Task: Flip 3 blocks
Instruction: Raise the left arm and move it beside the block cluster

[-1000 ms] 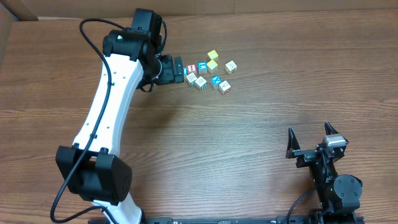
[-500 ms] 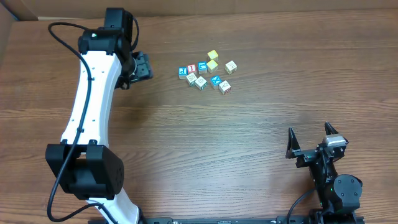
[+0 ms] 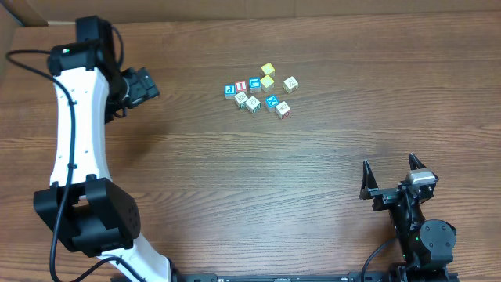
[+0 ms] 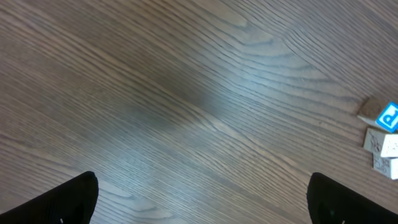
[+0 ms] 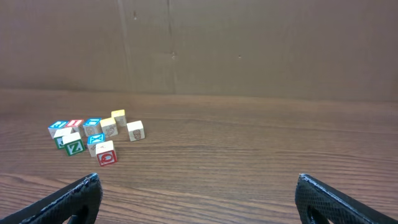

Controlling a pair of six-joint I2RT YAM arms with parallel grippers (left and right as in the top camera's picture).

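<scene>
Two claws, both holding nothing. At far left, the left claw is spread wide over bare tabletop, well apart from everything else. Near the top middle is a small cluster. A blue P block is at its left end, then a cream block, with the blue X block just beside it. A red-marked cream block is just right of the X. Two yellow cubes lie behind. At lower right, the right claw is spread wide, far from the cluster.

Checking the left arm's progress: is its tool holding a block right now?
No, the left tool stands open and empty, apart from the blocks.
</scene>
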